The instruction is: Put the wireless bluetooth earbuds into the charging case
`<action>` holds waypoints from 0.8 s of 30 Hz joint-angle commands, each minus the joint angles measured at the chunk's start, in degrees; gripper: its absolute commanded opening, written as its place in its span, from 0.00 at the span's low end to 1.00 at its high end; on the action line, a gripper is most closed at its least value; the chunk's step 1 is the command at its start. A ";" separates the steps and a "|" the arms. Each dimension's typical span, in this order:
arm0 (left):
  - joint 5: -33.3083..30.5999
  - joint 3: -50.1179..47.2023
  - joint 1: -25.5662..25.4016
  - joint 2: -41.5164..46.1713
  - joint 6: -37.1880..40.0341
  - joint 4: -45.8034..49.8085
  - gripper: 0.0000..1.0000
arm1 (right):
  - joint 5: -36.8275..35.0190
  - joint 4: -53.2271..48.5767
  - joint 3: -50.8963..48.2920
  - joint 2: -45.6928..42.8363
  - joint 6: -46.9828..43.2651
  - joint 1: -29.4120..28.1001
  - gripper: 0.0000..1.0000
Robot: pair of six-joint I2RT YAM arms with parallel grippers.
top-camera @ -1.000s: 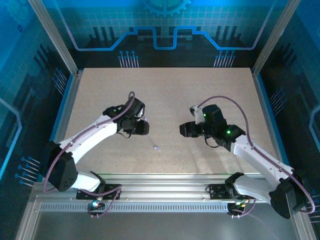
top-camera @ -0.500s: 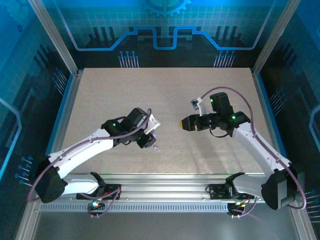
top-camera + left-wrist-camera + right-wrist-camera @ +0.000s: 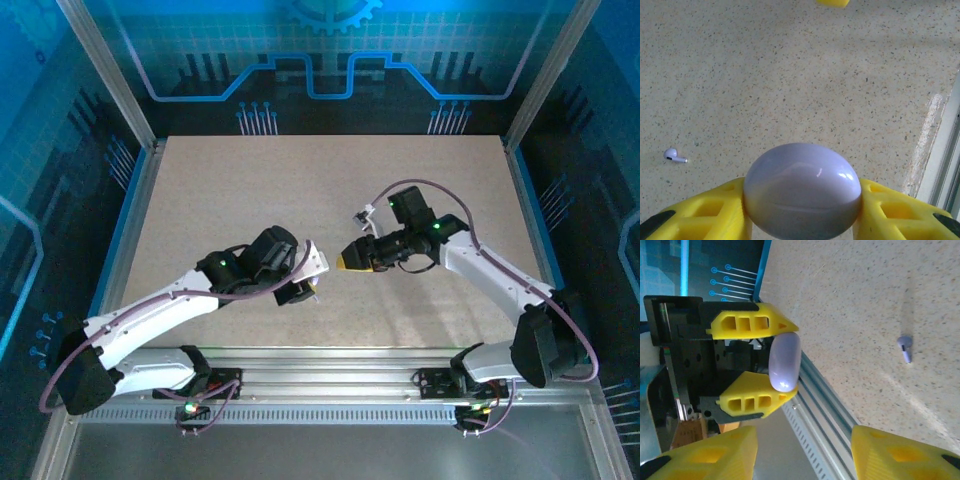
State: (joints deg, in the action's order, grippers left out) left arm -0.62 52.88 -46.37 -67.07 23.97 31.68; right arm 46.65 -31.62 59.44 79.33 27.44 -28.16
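Two arms meet well above the near middle of a speckled beige table (image 3: 815, 75). The left fingers (image 3: 715, 210), yellow and wedge-shaped, are clamped on either side of a smooth, pale lavender, egg-shaped case (image 3: 802, 192), which is held well above the table with its lid apparently closed. One small lavender earbud (image 3: 674, 156) lies loose on the table, off to the side of the case and apart from it; the right wrist camera shows it lying to the right of the held case. The right fingers (image 3: 720, 450) stand apart with nothing between them, pointed at the case from close by. The step in hand looks like getting the case open so the earbud can go in. To do it well, the left arm should keep the case steady and turn its seam towards the right arm. The right fingers should come in slowly and catch only the lid, since the glossy rounded shell could slip or twist out of the clamp if pushed off-centre.
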 commanded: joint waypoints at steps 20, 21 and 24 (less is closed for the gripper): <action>-1.37 -0.37 -1.82 0.80 0.98 -2.42 0.44 | 4.31 10.40 3.55 9.58 6.84 -6.85 0.43; -1.48 -0.41 -1.89 0.80 0.95 -2.50 0.44 | 4.42 10.50 3.56 9.85 6.84 -6.99 0.42; -1.66 -0.32 -1.89 0.80 0.75 -2.59 0.44 | 4.83 11.12 3.62 10.38 6.97 -7.49 0.41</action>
State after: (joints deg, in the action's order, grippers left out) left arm -1.76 52.86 -47.75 -67.07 24.38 30.50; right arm 49.43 -21.78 61.52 88.79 33.71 -34.46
